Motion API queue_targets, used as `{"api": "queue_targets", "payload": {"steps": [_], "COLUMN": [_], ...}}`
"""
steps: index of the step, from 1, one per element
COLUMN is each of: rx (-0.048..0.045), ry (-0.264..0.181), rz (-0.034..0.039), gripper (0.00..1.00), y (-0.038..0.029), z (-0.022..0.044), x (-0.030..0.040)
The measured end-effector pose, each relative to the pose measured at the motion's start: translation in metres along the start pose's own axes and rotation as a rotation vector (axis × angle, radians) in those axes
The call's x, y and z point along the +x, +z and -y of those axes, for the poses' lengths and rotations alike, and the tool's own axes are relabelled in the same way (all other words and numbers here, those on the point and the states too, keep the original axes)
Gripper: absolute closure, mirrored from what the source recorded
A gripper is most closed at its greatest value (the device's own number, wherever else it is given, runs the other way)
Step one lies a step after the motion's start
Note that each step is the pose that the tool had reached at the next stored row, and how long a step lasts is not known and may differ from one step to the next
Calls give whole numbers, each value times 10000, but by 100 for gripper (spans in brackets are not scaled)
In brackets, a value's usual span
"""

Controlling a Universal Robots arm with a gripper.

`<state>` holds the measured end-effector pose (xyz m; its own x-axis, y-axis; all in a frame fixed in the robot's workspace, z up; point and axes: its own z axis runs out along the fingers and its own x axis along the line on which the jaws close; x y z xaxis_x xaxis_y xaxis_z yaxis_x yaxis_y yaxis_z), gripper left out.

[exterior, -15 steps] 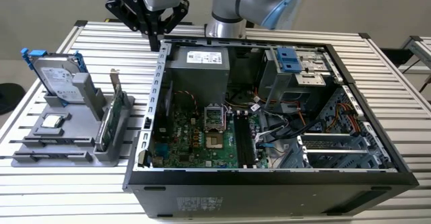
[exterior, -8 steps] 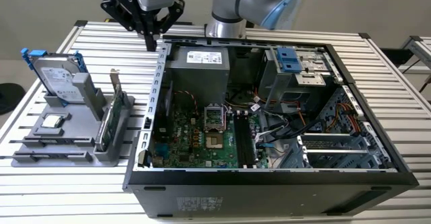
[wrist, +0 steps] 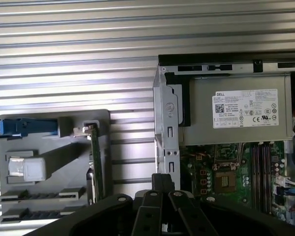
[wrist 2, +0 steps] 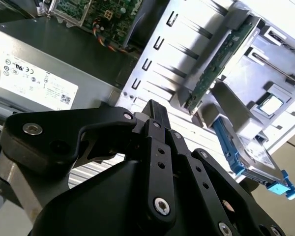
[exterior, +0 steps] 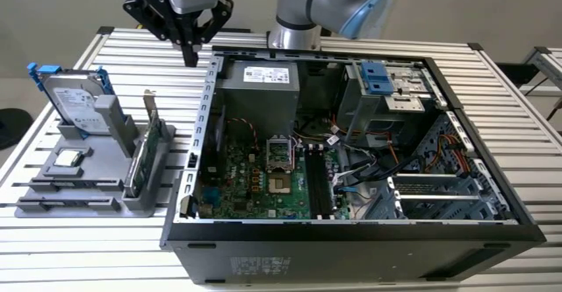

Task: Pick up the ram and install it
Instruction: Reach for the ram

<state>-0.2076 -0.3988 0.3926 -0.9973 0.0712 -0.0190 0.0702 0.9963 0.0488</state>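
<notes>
My gripper (exterior: 191, 60) hangs above the slatted table beside the far corner of the open computer case (exterior: 351, 236), on the exterior view's left. Its black fingers are shut together with nothing between them, as both wrist views (wrist 2: 155, 109) (wrist: 162, 179) show. The ram is hidden. I cannot tell whether a stick sits in the long front slots (exterior: 66, 187) (wrist: 39, 195) of the grey holder (exterior: 97, 203) or in the motherboard's memory slots (exterior: 318, 183) (wrist: 261, 167). The gripper is well above and apart from both.
On the holder stand a silver hard drive with blue rails (exterior: 75, 101), a green expansion card with a metal bracket (exterior: 145, 157) (wrist: 96, 157) and a small square chip (exterior: 68, 158). A grey power supply (exterior: 259, 85) fills the case's far corner.
</notes>
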Motion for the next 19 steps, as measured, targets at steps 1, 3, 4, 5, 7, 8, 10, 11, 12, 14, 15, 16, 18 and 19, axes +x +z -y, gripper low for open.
{"api": "queue_targets", "payload": {"steps": [1, 3, 4, 5, 7, 8, 10, 11, 12, 14, 15, 16, 18, 19], "rx": [1, 0, 0, 0, 1, 0, 1, 0, 0, 0, 0, 0, 0, 0], "ry": [0, 0, 0, -1, -1, 0, 0, 0, 0, 0, 0, 0, 0, 0], "rz": [0, 0, 0, 0, 0, 0, 0, 0, 0, -1, 0, 0, 0, 0], "gripper": [100, 100, 100, 100, 100, 100, 100, 100, 100, 100, 100, 100, 100, 100], "y": [-1, -1, -1, -2, -2, -2, -3, -3, -3, -4, -4, -4, -4, -5], "z": [1, 2, 3, 4, 6, 6, 8, 9, 9, 11, 12, 12, 14, 15], "x": [12, 35, 47, 58, 78, 90, 112, 122, 133, 154, 164, 175, 197, 208]}}
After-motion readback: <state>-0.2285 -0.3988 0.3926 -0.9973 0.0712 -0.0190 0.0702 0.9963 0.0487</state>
